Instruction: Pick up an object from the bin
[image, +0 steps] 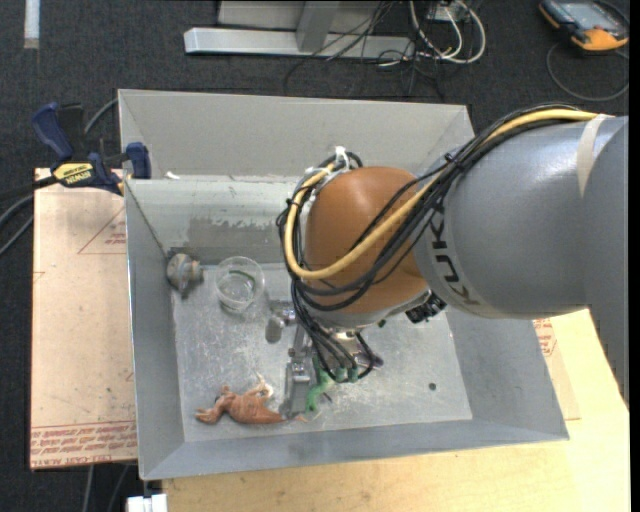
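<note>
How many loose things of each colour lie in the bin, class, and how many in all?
clear cup: 1
grey metal knob: 1
orange toy animal: 1
green piece: 1
Total: 4

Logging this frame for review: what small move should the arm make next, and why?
Probably ease the gripper straight down: it sits low near the bin's front wall, its tip next to a small green thing, with an orange-brown toy animal lying just beside it.
</note>
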